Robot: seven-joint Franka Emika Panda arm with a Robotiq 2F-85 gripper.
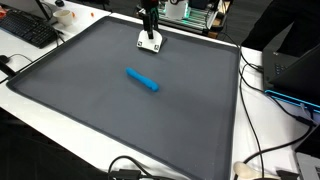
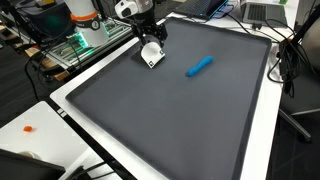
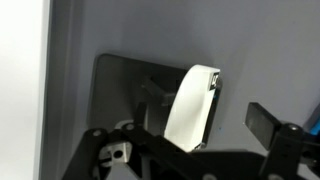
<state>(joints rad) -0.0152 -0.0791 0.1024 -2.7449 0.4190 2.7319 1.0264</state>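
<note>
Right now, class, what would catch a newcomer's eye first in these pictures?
A blue stick lies alone near the middle of the big dark mat. Near one edge of the mat, the open tool hangs just above a small white block.

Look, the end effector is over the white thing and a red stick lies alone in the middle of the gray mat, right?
Not quite. The stick is blue, not red; both exterior views show it. The rest stands: it lies alone in the middle of the gray mat, and the end effector is over the white thing.
</note>
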